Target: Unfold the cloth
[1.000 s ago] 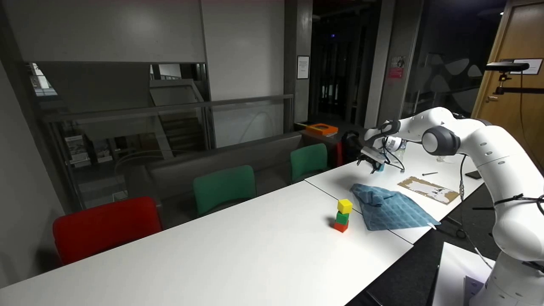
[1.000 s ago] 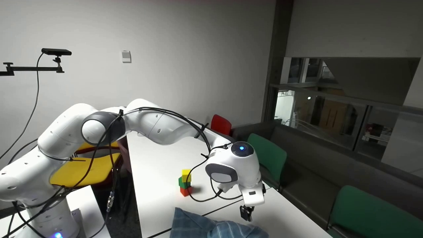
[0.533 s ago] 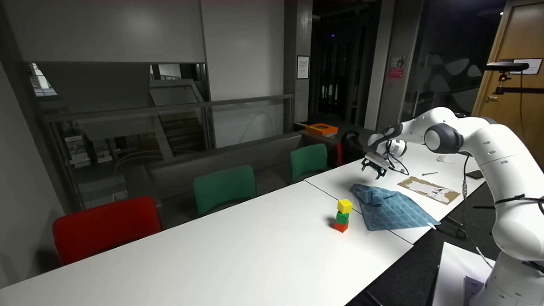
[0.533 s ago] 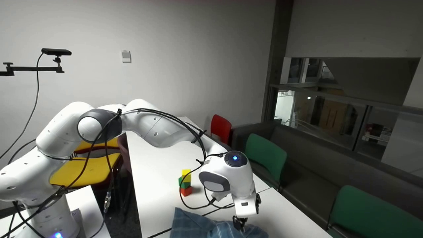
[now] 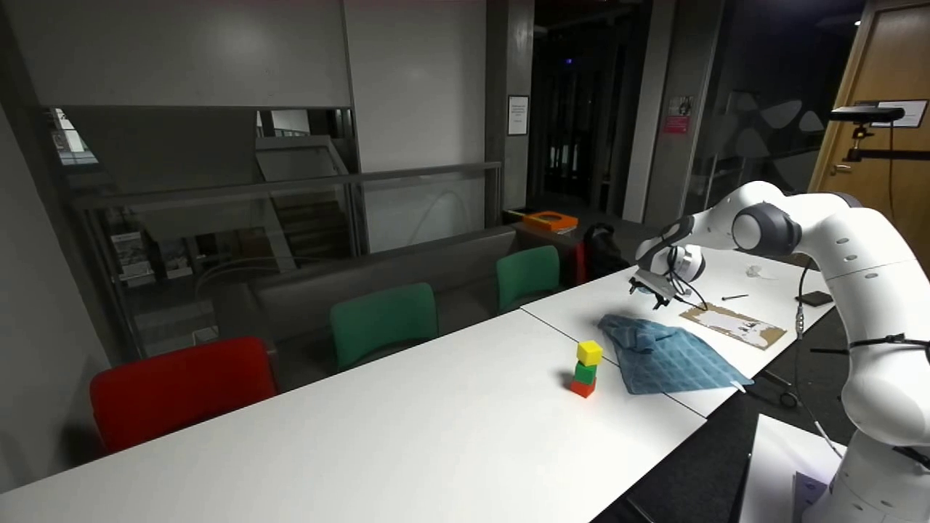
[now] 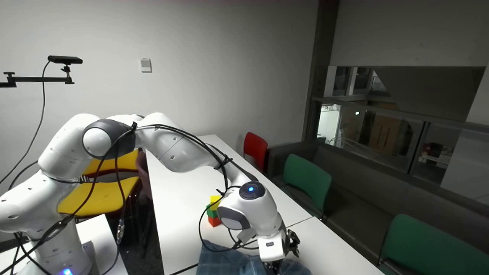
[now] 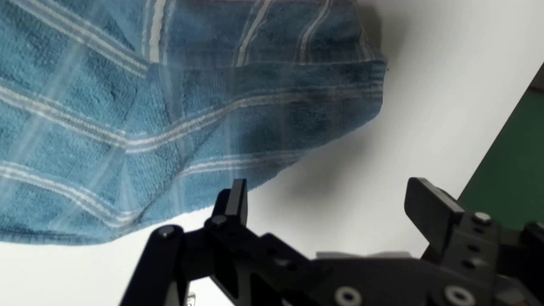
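The blue checked cloth lies on the white table with a folded, bunched part at its far end. In an exterior view its lower part is cut off by the frame and partly hidden by the arm. In the wrist view the cloth fills the upper left, with a folded flap and creases pointing right. My gripper is open and empty, its fingers wide apart above the table beside the cloth's edge. The left finger overlaps the cloth edge in the picture. The gripper also shows in both exterior views.
A stack of yellow, green and red blocks stands beside the cloth. A torn cardboard piece, a thin dark stick and a dark flat object lie on the table. Green chairs stand along the table's far edge.
My gripper has moved sideways and somewhat lower, and the hand has turned, so a finger shows more clearly beside it. The cloth and the blocks have not moved.
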{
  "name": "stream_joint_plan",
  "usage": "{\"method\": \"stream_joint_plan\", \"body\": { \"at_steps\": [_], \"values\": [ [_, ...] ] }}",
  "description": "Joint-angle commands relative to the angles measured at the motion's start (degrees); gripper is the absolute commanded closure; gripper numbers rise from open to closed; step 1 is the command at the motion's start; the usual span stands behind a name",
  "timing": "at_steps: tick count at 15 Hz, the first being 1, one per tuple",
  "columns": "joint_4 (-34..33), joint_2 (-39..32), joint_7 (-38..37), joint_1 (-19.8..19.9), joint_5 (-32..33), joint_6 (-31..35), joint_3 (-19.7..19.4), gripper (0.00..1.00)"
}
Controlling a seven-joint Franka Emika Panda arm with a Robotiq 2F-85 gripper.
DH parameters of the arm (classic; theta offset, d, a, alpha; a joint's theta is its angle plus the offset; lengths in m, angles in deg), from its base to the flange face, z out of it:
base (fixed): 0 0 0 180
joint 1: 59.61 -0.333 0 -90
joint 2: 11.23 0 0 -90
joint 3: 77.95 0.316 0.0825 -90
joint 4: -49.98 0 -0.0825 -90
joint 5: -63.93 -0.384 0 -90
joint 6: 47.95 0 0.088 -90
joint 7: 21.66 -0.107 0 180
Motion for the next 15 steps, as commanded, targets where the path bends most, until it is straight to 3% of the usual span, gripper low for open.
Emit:
{"method": "stream_joint_plan", "body": {
  "at_steps": [1, 6, 11, 15],
  "values": [
    [11.6, 6.6, 6.9, -0.2, -0.9, 11.0, 0.5, 0.0],
    [17.5, 10.1, 18.9, 5.2, -0.4, 16.1, 7.4, 0.0],
    [21.1, 13.0, 32.2, 12.2, -0.3, 14.6, 15.0, 0.0],
    [23.7, 14.7, 38.8, 16.2, -0.3, 13.2, 18.2, 0.0]
  ]
}}
